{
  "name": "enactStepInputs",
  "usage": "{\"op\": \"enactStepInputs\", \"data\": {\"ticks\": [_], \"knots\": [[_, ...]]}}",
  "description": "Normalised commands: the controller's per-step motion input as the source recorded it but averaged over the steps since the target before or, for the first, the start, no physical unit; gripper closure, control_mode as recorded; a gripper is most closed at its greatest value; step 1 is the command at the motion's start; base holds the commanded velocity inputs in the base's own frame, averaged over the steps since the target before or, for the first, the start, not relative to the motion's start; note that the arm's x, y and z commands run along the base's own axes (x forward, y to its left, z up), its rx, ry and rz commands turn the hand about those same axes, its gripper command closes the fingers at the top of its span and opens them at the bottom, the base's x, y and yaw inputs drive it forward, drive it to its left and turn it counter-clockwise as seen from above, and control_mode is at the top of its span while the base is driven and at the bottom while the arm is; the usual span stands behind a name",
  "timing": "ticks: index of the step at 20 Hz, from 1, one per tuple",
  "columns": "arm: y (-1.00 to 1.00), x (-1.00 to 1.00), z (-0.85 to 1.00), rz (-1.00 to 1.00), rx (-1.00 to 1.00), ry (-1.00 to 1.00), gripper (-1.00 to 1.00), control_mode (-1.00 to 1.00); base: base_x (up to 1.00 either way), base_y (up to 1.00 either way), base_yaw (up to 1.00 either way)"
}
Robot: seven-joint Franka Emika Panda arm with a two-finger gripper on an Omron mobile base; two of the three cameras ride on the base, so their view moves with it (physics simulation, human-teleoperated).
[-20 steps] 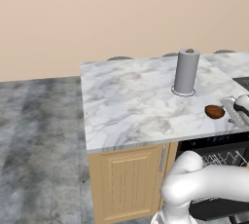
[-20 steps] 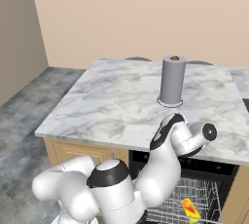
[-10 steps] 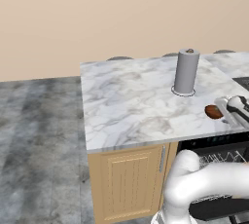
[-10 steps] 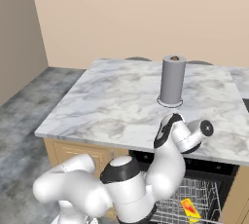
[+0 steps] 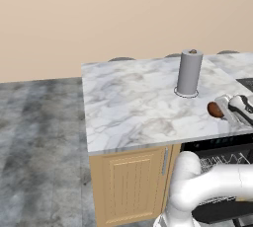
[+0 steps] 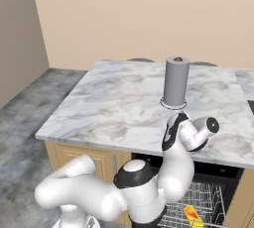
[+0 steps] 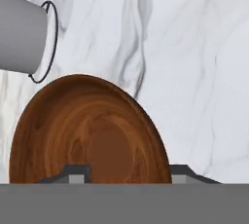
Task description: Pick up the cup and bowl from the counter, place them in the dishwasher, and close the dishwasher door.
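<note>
Bowl (image 7: 90, 135) sits between my tool (image 7: 127, 173) tips, just in front of grey cylinder (image 7: 22, 38) on worktop (image 7: 194, 72). Tool apart, straddling bowl, grip unconfirmed. Squeeze evenly across rim, lift straight.

The white-and-grey veined marble surface (image 5: 138, 102) tops light wooden cabinets (image 5: 131, 184). A tall grey cylinder (image 5: 189, 72) stands upright on it in a thin ring base. The small dark brown bowl (image 5: 215, 109) is tilted and raised off the marble near the cylinder, toward the front edge.
</note>
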Motion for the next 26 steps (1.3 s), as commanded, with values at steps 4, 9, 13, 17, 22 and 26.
{"op": "enactStepInputs", "data": {"ticks": [4, 9, 13, 17, 22, 26], "knots": [[0.00, 0.00, -0.08, 0.00, 0.06, 0.00, 1.00, -1.00, 0.00, 0.00, 0.00], [0.00, -0.20, 0.00, 0.00, 0.04, 0.00, 1.00, -1.00, 0.00, 0.00, 0.00], [-0.03, -0.62, 0.00, 0.01, 0.01, -0.02, 1.00, -1.00, 0.00, 0.00, 0.00], [-0.07, -0.68, 0.00, 0.03, 0.00, 0.00, 1.00, -1.00, 0.00, 0.00, 0.00], [-0.09, -0.68, 0.00, 0.03, 0.00, -0.01, 1.00, -1.00, 0.00, 0.00, 0.00], [-0.11, -0.71, 0.00, 0.01, 0.00, -0.02, 1.00, -1.00, 0.00, 0.00, 0.00]]}}
